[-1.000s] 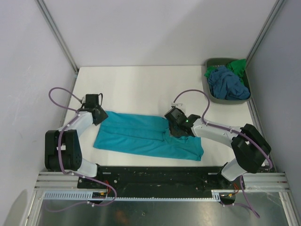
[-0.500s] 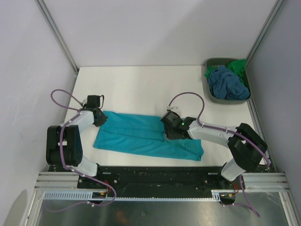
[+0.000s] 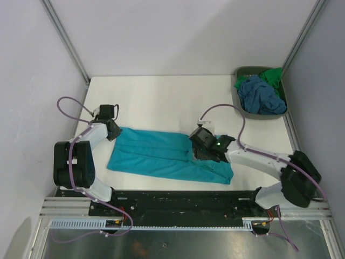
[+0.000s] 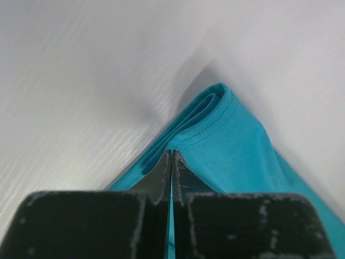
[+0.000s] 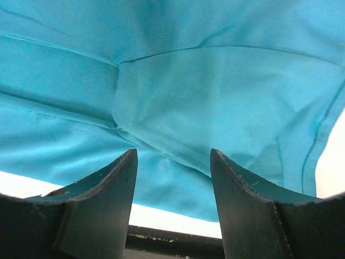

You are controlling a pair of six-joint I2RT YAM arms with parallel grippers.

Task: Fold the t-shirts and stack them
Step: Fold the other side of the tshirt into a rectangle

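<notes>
The teal t-shirt lies folded into a long band across the near part of the white table. My left gripper is at its far left corner, shut on the layered edge of the teal t-shirt, with cloth showing in the slit between the fingertips. My right gripper is open, low over the teal t-shirt right of its middle, jaws spread above a flap. The slate-blue t-shirt and the green t-shirt lie crumpled in the bin.
The grey-green bin stands at the far right corner against the right wall. White walls enclose the table on three sides. The black base rail runs along the near edge, just below the shirt's hem.
My right gripper has shifted slightly to the right over the shirt. My left wrist has edged a little toward the far left corner. The shirt lies as before.
</notes>
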